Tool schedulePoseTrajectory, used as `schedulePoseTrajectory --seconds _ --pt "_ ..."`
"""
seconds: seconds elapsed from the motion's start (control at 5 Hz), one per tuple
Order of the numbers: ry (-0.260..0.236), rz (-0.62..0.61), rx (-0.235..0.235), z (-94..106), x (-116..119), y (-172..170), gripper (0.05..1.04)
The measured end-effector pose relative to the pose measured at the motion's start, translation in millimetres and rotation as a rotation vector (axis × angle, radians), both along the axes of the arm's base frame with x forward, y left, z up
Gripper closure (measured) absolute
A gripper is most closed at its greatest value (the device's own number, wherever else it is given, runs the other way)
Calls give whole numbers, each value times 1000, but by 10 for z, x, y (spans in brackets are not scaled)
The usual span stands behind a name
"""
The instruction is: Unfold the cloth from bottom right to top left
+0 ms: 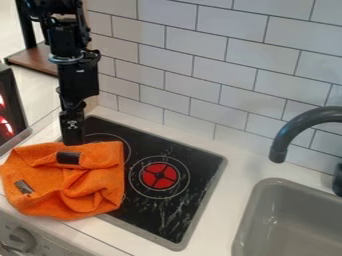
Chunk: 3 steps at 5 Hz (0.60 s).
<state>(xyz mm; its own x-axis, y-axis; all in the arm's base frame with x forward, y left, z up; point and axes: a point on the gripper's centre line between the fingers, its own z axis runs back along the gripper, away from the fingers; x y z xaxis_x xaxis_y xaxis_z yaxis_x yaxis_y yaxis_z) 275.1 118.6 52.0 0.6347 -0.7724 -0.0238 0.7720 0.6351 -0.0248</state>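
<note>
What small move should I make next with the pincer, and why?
I'd probably raise the pincer slightly and see whether the orange cloth follows. It's right at the cloth's far edge, just behind a dark patch, but I can't tell if it has hold. The cloth is bunched, with its lower right in folds, so it likely needs more opening out.

Cloth (50, 175) partly on stove (157, 206), sink (294, 220) right, wall (210, 75) behind
</note>
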Motion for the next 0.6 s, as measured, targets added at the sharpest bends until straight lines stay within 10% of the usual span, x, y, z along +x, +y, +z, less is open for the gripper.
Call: schedulePoseTrajectory --seconds 0.6 --pt "93 -6 -15 -348 -46 20 85"
